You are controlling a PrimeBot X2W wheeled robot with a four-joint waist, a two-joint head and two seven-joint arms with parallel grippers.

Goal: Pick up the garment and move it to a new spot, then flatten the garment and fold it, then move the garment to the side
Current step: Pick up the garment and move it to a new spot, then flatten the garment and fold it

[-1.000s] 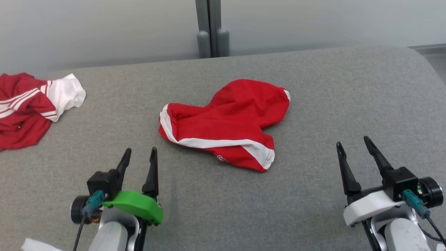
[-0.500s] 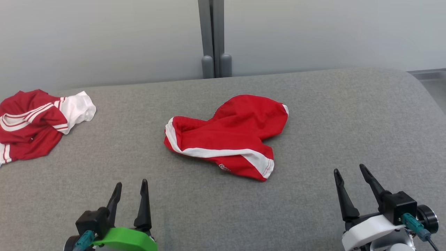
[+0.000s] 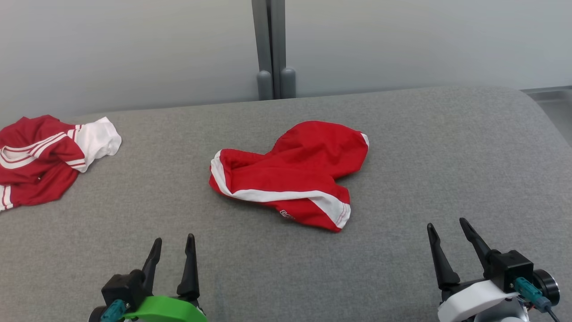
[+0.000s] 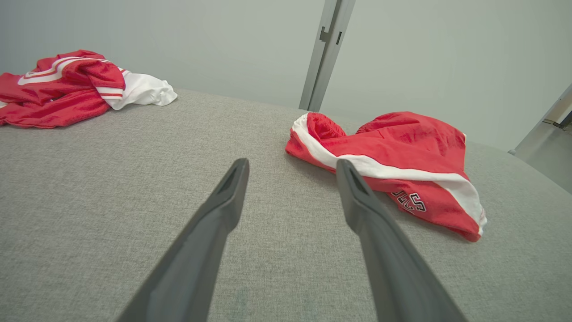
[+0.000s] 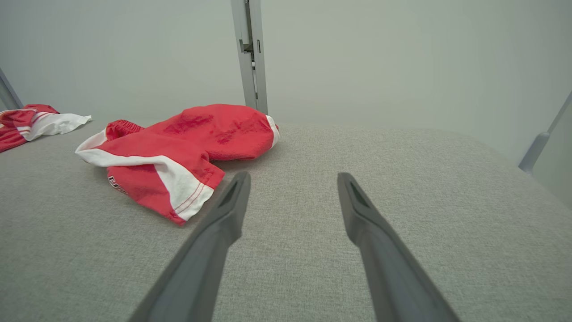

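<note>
The garment (image 3: 290, 172) is lying crumpled at centre, unmoved; just the view is being shifted. Left gripper (image 3: 174, 238) and right gripper (image 3: 446, 222) are being held wide, empty, near; pickup is being awaited.

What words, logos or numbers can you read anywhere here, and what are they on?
"LLS", as best it reads: the end of a white-outlined print near the hem of the red shorts. The rest is hidden under a fold.
Striped red and white garment: no text can be read on it.
</note>
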